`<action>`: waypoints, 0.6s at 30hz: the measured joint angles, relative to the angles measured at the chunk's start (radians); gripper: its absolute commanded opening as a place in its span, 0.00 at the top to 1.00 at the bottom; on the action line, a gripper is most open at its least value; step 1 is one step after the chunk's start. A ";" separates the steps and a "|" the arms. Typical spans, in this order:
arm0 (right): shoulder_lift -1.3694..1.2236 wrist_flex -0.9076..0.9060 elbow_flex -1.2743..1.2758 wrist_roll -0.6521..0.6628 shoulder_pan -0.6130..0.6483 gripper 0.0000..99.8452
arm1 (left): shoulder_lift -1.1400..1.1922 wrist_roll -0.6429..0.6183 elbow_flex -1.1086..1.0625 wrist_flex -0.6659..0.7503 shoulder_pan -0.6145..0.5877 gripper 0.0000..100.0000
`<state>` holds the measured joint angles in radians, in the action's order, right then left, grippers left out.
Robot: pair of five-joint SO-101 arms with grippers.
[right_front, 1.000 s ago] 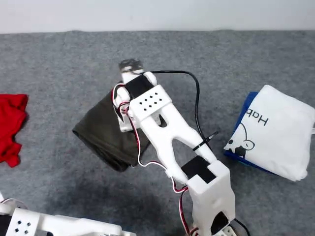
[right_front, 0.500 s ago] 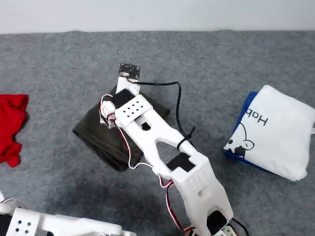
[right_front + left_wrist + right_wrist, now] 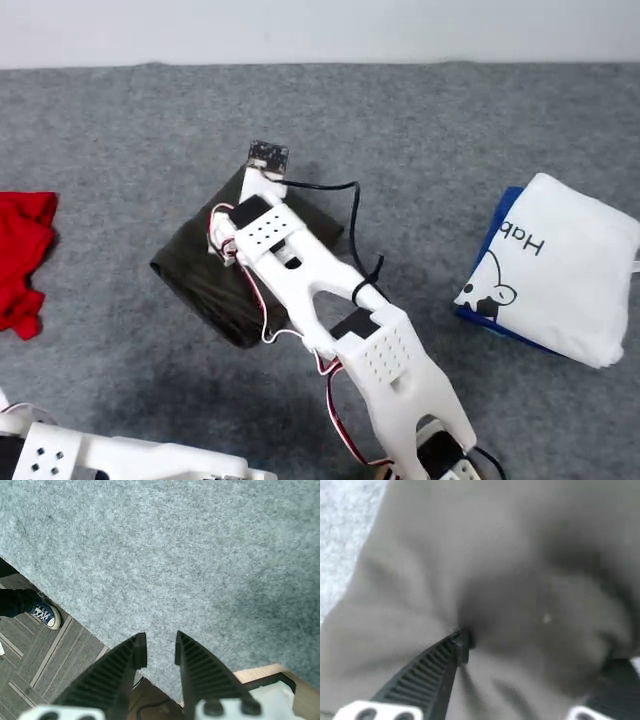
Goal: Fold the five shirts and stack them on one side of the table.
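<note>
Your right arm (image 3: 300, 275) enters the high view at 6 o'clock and slants up toward 11 o'clock. Its wrist sits directly over the dark olive shirt (image 3: 195, 275). That shirt lies folded in a tilted bundle on the grey cover (image 3: 450, 130), just to the 9 o'clock side of the table's middle. A black cable (image 3: 352, 215) loops off the arm on its 3 o'clock side.

In the right wrist view, the right gripper (image 3: 535, 652) is down on the dark olive shirt (image 3: 520, 555) with its jaws spread wide. The tip of one ribbed finger (image 3: 440, 675) digs into the cloth, which puckers into creases around it. The other finger barely shows at the picture's edge. Nothing is clamped between them; the gripper presses on the shirt and does not grasp it.

The red shirt (image 3: 22, 255) lies crumpled at the 9 o'clock edge, well apart from the olive one. At 3 o'clock, the white shirt (image 3: 570, 270) rests folded on top of the blue shirt (image 3: 503, 215), which shows along its edges.

Your left arm (image 3: 100, 460) is in the 7 o'clock corner. The left gripper (image 3: 159, 647) hangs over the grey cover (image 3: 200, 555) close to the table's edge, with the floor (image 3: 30, 665) beyond. Its fingers are a narrow gap apart and hold nothing
</note>
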<state>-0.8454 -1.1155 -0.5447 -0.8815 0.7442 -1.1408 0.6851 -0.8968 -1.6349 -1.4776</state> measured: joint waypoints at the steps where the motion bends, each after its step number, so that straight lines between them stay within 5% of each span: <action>1: 0.000 0.000 0.002 0.000 -0.006 0.96 | 0.000 0.000 0.000 0.000 0.000 0.90; 18: -0.048 -0.256 -0.215 0.138 -0.091 0.99 | 0.000 0.000 0.000 0.000 0.000 0.90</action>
<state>-0.8930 -1.3717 -0.7595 -0.7434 0.6536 -1.1408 0.6851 -0.8968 -1.6349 -1.4776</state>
